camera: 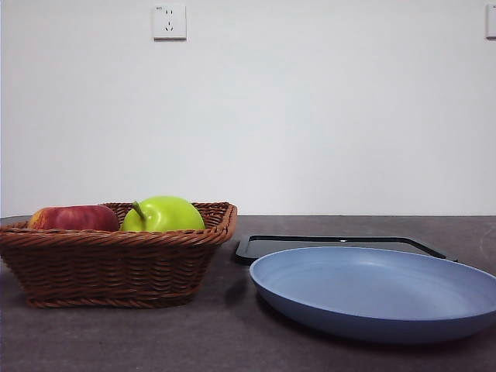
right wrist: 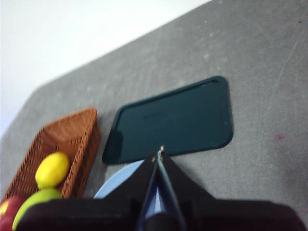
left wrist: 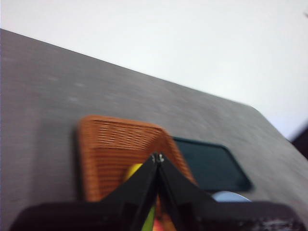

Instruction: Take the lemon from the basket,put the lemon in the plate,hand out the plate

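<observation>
The brown wicker basket (camera: 116, 260) stands at the left of the front view, with a red apple (camera: 74, 218) and a green apple (camera: 163, 215) showing over its rim. The lemon (right wrist: 52, 169) lies in the basket (right wrist: 67, 139) in the right wrist view; the front view hides it. A sliver of the lemon (left wrist: 133, 170) shows in the left wrist view behind the jaws. The blue plate (camera: 376, 291) sits at the right front, empty. My left gripper (left wrist: 157, 157) is shut, high above the basket (left wrist: 115, 149). My right gripper (right wrist: 160, 150) is shut, high above the plate (right wrist: 118, 183).
A flat black tray (camera: 333, 246) lies behind the plate, also in the right wrist view (right wrist: 173, 120) and the left wrist view (left wrist: 211, 166). The table is dark grey. A white wall with a socket (camera: 169, 22) stands behind.
</observation>
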Motion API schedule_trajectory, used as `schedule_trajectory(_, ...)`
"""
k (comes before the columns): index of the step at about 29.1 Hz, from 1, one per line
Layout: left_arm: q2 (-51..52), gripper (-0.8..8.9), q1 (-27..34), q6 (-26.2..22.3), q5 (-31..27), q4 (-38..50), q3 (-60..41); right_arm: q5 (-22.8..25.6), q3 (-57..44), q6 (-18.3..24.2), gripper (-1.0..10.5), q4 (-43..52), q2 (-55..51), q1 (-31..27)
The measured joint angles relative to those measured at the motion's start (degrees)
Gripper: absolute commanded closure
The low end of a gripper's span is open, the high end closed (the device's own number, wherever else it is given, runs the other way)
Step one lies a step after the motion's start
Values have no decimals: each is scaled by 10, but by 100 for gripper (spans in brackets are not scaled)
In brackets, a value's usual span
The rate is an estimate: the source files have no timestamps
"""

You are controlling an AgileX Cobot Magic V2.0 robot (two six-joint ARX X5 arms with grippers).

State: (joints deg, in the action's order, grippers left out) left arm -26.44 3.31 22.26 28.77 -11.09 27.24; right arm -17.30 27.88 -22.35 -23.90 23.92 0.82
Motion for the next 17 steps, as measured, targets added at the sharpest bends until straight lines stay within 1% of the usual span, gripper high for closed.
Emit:
schedule_trajectory(3,-53,807,-5,-12,50,-17,49,-36,43,37,943,-34,50,0)
schedule_trajectory(7,-122,807,-19,-34,95,-80,116,-83,95,80,943,-102,125,0)
schedule_trajectory(9,-158,807,-30,-54,99,-126,148,-105,114,99,943,-136,162,0)
schedule_trajectory(12,-204,807,-51,-96,99,-202,190,-136,128,126,943,-179,210,0)
schedule_trajectory(15,-239,806,-76,-131,99,-257,217,-141,129,150,933,-217,249,0)
schedule_trajectory(17,-256,799,-94,-146,99,-270,220,-140,129,167,904,-242,281,3)
